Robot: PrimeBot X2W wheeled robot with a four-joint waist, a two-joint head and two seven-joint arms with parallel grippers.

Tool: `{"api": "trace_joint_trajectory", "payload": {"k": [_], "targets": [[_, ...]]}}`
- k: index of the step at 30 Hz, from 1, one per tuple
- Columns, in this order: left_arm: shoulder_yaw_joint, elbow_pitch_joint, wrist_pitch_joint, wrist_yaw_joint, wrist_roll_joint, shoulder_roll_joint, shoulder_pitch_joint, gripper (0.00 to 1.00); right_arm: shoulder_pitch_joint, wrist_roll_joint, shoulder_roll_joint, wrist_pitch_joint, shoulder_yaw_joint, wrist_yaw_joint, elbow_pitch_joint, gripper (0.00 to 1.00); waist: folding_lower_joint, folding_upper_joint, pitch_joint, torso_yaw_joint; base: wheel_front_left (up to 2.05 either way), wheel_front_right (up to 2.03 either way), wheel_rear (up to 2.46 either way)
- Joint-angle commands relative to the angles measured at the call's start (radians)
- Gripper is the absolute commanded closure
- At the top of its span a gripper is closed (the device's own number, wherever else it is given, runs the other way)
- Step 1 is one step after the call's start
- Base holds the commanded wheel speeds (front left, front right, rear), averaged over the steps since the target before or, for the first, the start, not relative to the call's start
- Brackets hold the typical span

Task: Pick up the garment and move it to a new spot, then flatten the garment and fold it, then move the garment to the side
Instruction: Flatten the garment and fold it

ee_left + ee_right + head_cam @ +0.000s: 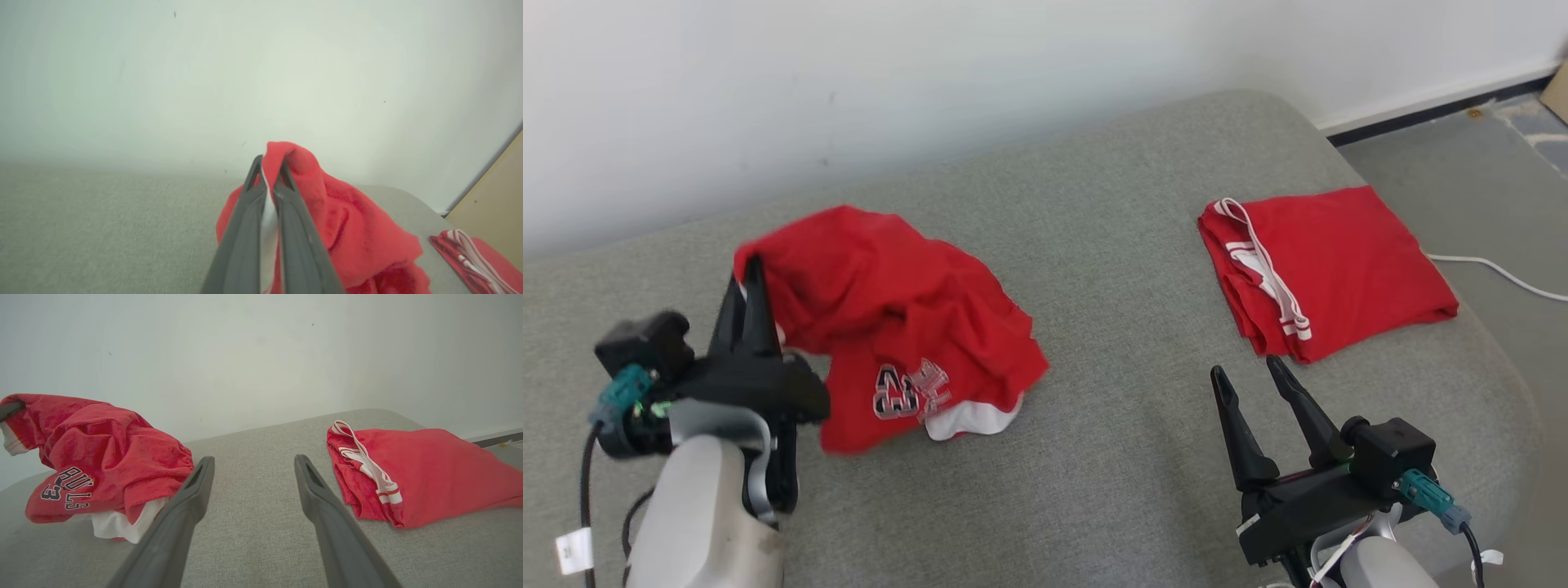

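Grey cushioned seat (1111, 245), white wall behind. Crumpled red garment (907, 302) lies at seat's left. Left claw (747, 273) clenched on its upper edge; right claw (1245, 367) released, idle. Step: pick-up. Next, likely: spread it flat, still at the seat's left.

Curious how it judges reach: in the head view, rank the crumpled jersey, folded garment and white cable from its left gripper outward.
1. crumpled jersey: pinched in the left gripper.
2. folded garment: far over on the right.
3. white cable: beyond it, farthest right.
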Motion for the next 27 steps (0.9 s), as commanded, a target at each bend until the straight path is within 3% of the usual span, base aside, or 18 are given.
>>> {"api": "trace_joint_trajectory", "payload": {"k": [1, 13, 18, 22, 23, 24, 27], "targets": [[-0.005, -0.053, -0.006, -0.001, 0.013, 0.0, -0.022, 1.0, 0.012, 0.001, -0.003, 0.0, 0.0, -0.003, 0.001, 0.0, 0.0, -0.0001, -0.021, 0.02, 0.0, 0.0, 0.0], [-0.083, -0.369, 0.031, 0.012, 0.063, -0.001, -0.089, 1.0, 0.021, -0.007, 0.005, 0.0, -0.012, -0.003, 0.006, 0.0, 0.0, -0.0001, -0.045, 0.047, 0.0, 0.0, 0.0], [-0.132, -0.359, 0.081, -0.002, 0.043, -0.011, -0.047, 1.0, 0.019, -0.005, 0.008, 0.0, -0.009, -0.003, 0.002, 0.0, 0.0, -0.0001, -0.041, 0.051, 0.0, 0.0, 0.0], [-0.231, -0.269, 0.141, -0.038, -0.009, -0.023, 0.021, 1.0, 0.021, -0.004, 0.009, 0.0, -0.013, -0.003, 0.0, 0.0, 0.0, -0.0001, -0.035, 0.058, 0.0, 0.0, 0.0], [-0.257, -0.247, 0.149, -0.043, -0.024, -0.024, 0.033, 0.31, 0.02, -0.003, 0.009, 0.0, -0.013, -0.003, 0.001, 0.0, 0.0, -0.0001, -0.034, 0.059, 0.0, 0.0, 0.0], [-0.277, -0.229, 0.152, -0.042, -0.043, -0.025, 0.041, 0.0, 0.017, -0.003, 0.01, 0.0, -0.012, -0.003, 0.002, 0.0, 0.0, -0.0001, -0.033, 0.061, 0.0, 0.0, 0.0], [-0.352, -0.191, 0.137, -0.034, -0.113, -0.028, 0.069, 0.0, 0.01, -0.003, 0.01, 0.0, -0.015, -0.003, 0.001, 0.0, 0.0, -0.0001, -0.03, 0.069, 0.0, 0.0, 0.0]]}}
